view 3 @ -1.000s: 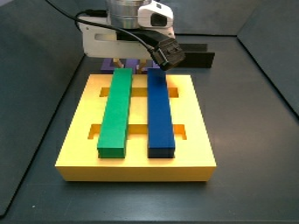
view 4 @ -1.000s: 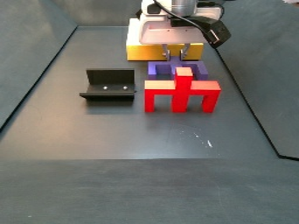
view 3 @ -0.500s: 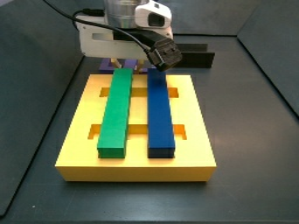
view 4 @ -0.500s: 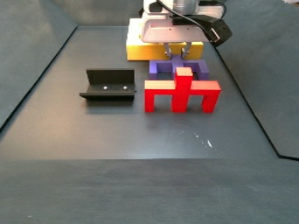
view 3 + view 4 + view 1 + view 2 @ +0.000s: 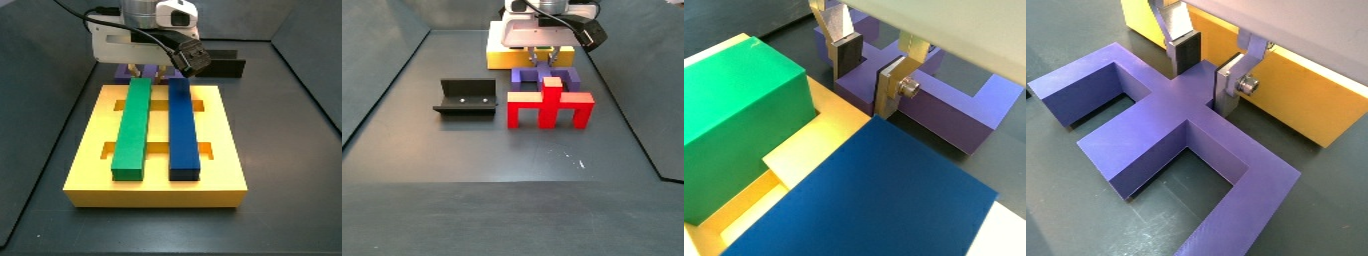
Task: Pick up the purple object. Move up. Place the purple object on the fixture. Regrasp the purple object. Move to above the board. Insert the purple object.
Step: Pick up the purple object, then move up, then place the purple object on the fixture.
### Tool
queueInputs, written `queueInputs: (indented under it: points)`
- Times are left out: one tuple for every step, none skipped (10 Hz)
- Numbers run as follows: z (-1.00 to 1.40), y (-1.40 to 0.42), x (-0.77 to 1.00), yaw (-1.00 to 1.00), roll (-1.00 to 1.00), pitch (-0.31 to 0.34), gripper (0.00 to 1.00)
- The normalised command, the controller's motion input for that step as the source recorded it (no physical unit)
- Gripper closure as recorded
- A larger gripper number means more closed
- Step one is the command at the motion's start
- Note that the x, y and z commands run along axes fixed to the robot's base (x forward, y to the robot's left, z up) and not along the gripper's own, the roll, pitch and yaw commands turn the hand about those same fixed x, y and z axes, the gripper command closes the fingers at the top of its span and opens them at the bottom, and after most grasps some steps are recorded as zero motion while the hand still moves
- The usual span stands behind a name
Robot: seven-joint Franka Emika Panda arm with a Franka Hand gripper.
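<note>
The purple object is held just above the dark floor beside the end of the yellow board; it also shows in the wrist view and the side view. My gripper stands straight over it, also visible in the wrist view and the side view. Its two silver fingers sit on either side of the piece's central post, pads against it, shut on the post. The black fixture stands apart and empty.
The board carries a long green bar and a long blue bar. A red forked piece lies right next to the purple object, on the side away from the board. Dark walls ring the floor.
The gripper has shifted up slightly in both side views. The fingers stay around the purple post. The purple object has risen slightly with the gripper; nothing else has moved.
</note>
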Motion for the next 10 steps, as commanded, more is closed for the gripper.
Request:
queueInputs:
  points:
    - [0.00,0.00,0.00,0.00,0.00,0.000,1.00]
    - [0.00,0.00,0.00,0.00,0.00,0.000,1.00]
    - [0.83,0.00,0.00,0.00,0.00,0.000,1.00]
    - [0.84,-0.03,0.05,0.05,0.00,-0.021,1.00]
    - [0.53,-0.03,0.00,0.05,-0.01,-0.004,1.00]
    - [0.00,0.00,0.00,0.00,-0.01,0.000,1.00]
    - [0.00,0.00,0.05,0.00,-0.01,0.000,1.00]
    - [0.01,0.11,0.27,-0.05,-0.39,0.000,1.00]
    - [0.09,0.21,0.37,-0.08,-0.60,0.000,1.00]
    - [0.19,0.23,0.43,-0.12,-0.70,0.000,1.00]
